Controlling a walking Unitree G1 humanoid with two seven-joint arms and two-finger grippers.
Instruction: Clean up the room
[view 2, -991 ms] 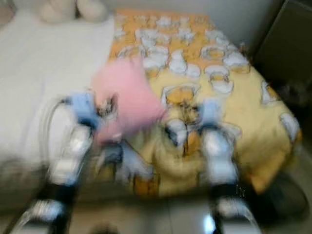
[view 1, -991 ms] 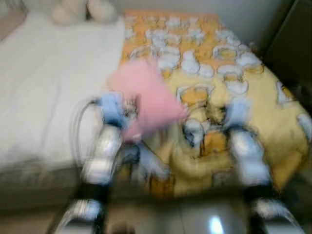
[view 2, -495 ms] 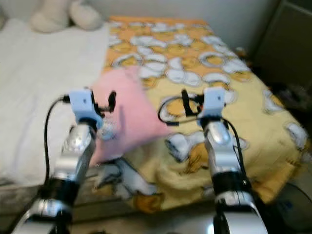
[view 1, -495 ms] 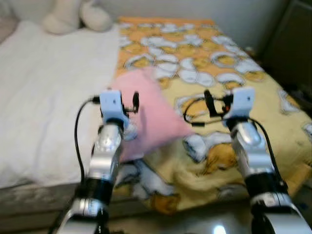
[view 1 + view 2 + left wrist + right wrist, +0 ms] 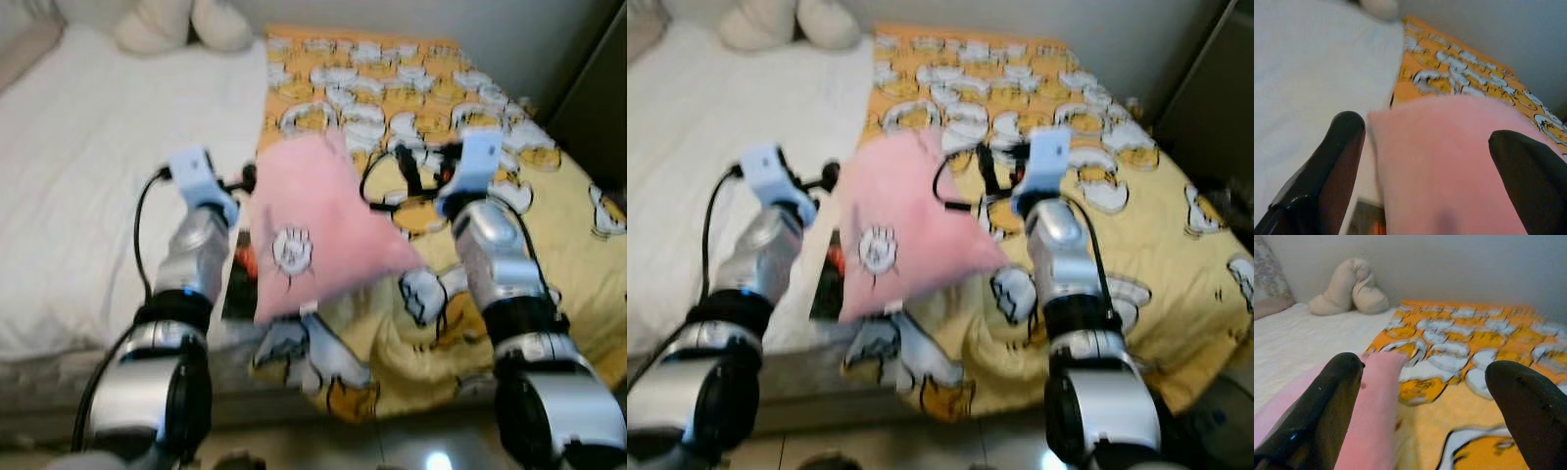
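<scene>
Two grippers up at frame centre, flanking the pink pillow (image 5: 318,230); it sits tilted over the yellow duck blanket (image 5: 460,127), white sheet (image 5: 88,166) to its left; I read the left gripper (image 5: 1425,161) as spread wide with the pillow's edge between its fingers, not clamped; right gripper (image 5: 1425,406) also wide apart, one finger beside the pillow's corner, holding nothing; I'd judge it light, soft, floppy; pinch a corner or thick edge, expect sag.

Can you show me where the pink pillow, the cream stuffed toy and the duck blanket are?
pink pillow (image 5: 318,230), left eye view, middle of its face.
cream stuffed toy (image 5: 1352,288), right wrist view, its body.
duck blanket (image 5: 1136,206), right eye view, flat part.
</scene>
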